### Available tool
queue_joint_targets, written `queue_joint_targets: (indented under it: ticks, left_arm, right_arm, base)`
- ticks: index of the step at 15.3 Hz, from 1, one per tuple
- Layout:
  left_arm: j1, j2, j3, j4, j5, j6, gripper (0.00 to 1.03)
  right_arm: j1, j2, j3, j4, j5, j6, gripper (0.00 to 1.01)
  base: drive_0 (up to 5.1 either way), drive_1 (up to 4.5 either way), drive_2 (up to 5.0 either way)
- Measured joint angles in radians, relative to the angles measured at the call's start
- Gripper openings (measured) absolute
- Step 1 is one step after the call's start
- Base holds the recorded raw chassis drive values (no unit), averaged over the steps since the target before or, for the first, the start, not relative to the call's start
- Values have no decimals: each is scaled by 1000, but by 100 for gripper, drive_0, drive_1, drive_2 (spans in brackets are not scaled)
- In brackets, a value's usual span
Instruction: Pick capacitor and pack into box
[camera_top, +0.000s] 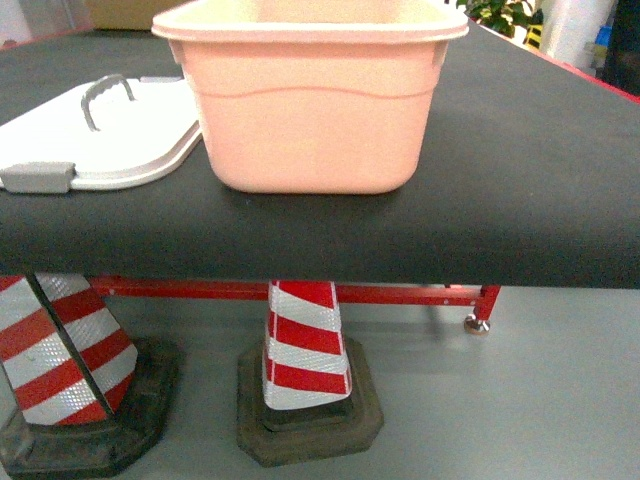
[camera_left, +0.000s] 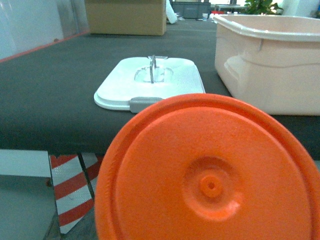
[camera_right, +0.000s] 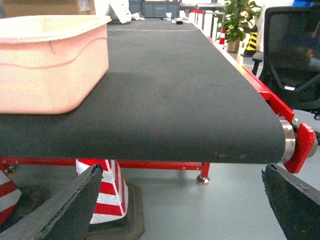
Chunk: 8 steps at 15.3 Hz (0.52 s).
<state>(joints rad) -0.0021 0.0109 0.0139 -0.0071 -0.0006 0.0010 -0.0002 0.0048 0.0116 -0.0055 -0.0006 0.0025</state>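
Black conveyor belt (camera_top: 540, 170) is carrying the pale pink plastic rectangular box (camera_top: 310, 110), sitting up-left of the right gripper (camera_right: 180, 200), whose jaws are gaping wide and empty. Left gripper's state? Holding an orange round disc (camera_left: 210, 175). That's the capacitor, so pack it next.

A black-surfaced table (camera_top: 520, 170) on a red frame carries the open pale pink box (camera_top: 310, 110) near its front edge, with the white lid (camera_top: 120, 140), grey handle up and grey latch facing the front edge, lying flat just beside the box on its left
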Motion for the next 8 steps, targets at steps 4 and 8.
queue_joint_targets:
  ticks: [4,8]
  left_arm:
    - [0,0,0,3,0,0,44]
    - [0,0,0,2,0,0,44]
  right_arm:
    - [0,0,0,3,0,0,98]
    - [0,0,0,2,1,0,98]
  base:
    - [0,0,0]
    - [0,0,0]
